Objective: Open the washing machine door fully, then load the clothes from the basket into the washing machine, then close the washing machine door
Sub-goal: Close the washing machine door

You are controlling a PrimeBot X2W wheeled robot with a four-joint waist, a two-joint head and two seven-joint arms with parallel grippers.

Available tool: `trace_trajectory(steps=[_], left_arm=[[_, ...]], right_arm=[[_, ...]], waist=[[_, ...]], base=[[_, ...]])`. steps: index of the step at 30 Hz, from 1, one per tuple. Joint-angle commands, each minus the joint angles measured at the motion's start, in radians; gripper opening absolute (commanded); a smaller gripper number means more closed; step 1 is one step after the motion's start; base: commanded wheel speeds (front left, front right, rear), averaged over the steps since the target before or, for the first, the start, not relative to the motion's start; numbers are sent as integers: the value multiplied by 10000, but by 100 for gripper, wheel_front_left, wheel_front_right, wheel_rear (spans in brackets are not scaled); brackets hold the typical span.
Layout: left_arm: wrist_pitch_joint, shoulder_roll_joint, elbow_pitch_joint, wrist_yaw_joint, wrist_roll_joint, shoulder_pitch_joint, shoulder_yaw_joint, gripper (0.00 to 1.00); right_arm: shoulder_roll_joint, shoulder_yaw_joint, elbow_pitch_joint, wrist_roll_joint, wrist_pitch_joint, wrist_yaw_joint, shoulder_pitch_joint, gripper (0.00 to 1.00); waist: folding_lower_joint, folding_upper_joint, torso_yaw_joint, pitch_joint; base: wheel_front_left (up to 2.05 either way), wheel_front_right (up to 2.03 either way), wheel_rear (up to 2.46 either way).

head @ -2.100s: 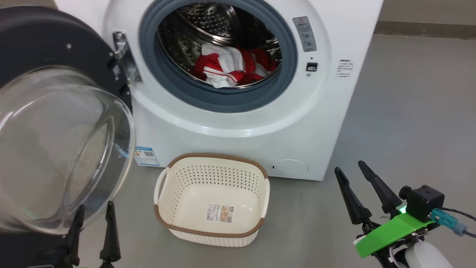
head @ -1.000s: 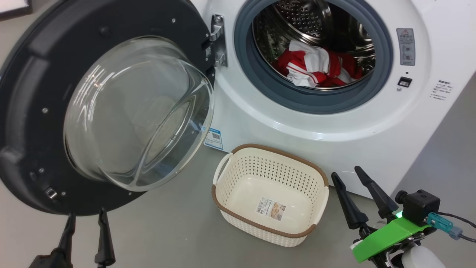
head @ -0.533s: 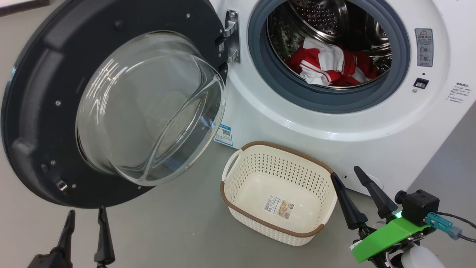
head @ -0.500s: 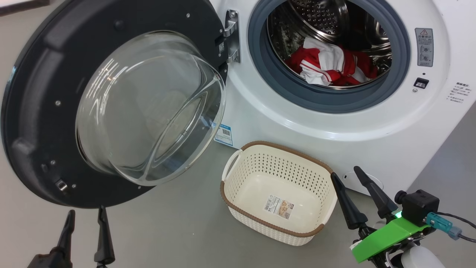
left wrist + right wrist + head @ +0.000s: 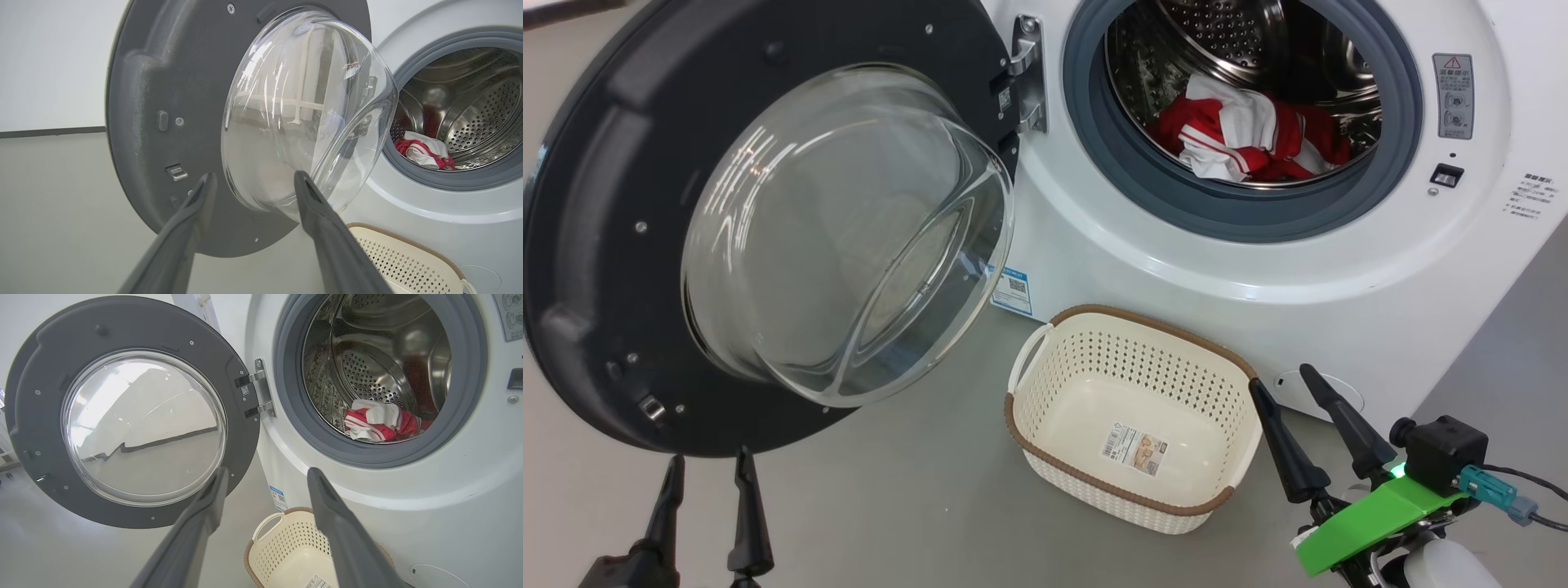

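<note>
The white washing machine (image 5: 1176,269) stands with its round black door (image 5: 596,245) swung wide open to the left, glass bowl bulging toward me. Red and white clothes (image 5: 1241,139) lie inside the steel drum, also seen as clothes (image 5: 378,424) and clothes (image 5: 423,151). The cream basket (image 5: 1131,420) sits on the floor before the machine and holds just its sticker. My left gripper (image 5: 707,461) is open, just below the door's lower rim. My right gripper (image 5: 1282,380) is open beside the basket's right end. Nothing is between either pair of fingers.
Grey floor (image 5: 915,506) spreads in front of the machine and left of the basket. A blue energy sticker (image 5: 1013,290) is on the machine's lower left. A round service flap (image 5: 1319,392) sits low on the machine behind my right fingers.
The head camera has swung left since the earliest frame, bringing the whole door into view. Over the last half second the picture shifts only slightly. Both grippers stay open and the clothes stay in the drum.
</note>
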Motion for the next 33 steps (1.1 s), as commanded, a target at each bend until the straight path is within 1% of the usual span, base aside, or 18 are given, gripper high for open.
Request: trace_trajectory(steps=[1, 15, 16, 17, 18, 19, 20, 21, 22, 27, 33], left_arm=[[-51, 125, -291, 39, 23, -288, 358, 100], [-51, 125, -350, 15, 61, -331, 380, 100], [-51, 126, -367, 9, 66, -334, 385, 95], [-51, 131, -405, -6, 69, -345, 393, 87], [-51, 141, -443, -22, 76, -355, 401, 73], [-51, 154, -462, -38, 79, -360, 408, 49], [-51, 173, -479, -63, 72, -371, 413, 38], [-51, 196, -501, -92, 62, -390, 419, 17], [-51, 226, -519, -119, 52, -414, 424, 0], [50, 497, -823, -265, -31, -610, 452, 0], [971, 1333, -1853, -540, -377, -1150, 694, 0]], right_arm=[[-84, 210, -273, 39, -48, 16, -272, 100], [-61, 199, -253, 56, -48, 16, -274, 100], [-54, 200, -249, 55, -48, 16, -273, 100], [-46, 201, -245, 53, -48, 16, -274, 100], [-39, 201, -241, 50, -48, 16, -274, 100], [-31, 201, -236, 47, -48, 16, -274, 100], [-23, 204, -232, 45, -48, 16, -276, 100], [-18, 206, -229, 44, -48, 16, -278, 100], [-16, 206, -227, 45, -48, 16, -278, 100], [-16, 186, -222, 45, -48, 16, -260, 100], [-17, 180, -206, 45, -48, 16, -211, 100]], waist=[[0, 0, -3, 14], [0, 0, 4, 2], [0, 0, 1, -3], [0, 0, -3, -5], [0, 0, -6, -9], [0, 0, -10, -11], [0, 0, -14, -12], [0, 0, -16, -12], [0, 0, -16, -12], [0, 0, 6, -12], [0, 0, 56, -28]], base=[[0, 0, 0], [0, 0, 0], [0, 0, 0], [0, 0, 0], [0, 0, 0], [0, 0, 0], [0, 0, 0], [0, 0, 0], [0, 0, 0], [0, 0, 0], [0, 0, 0]])
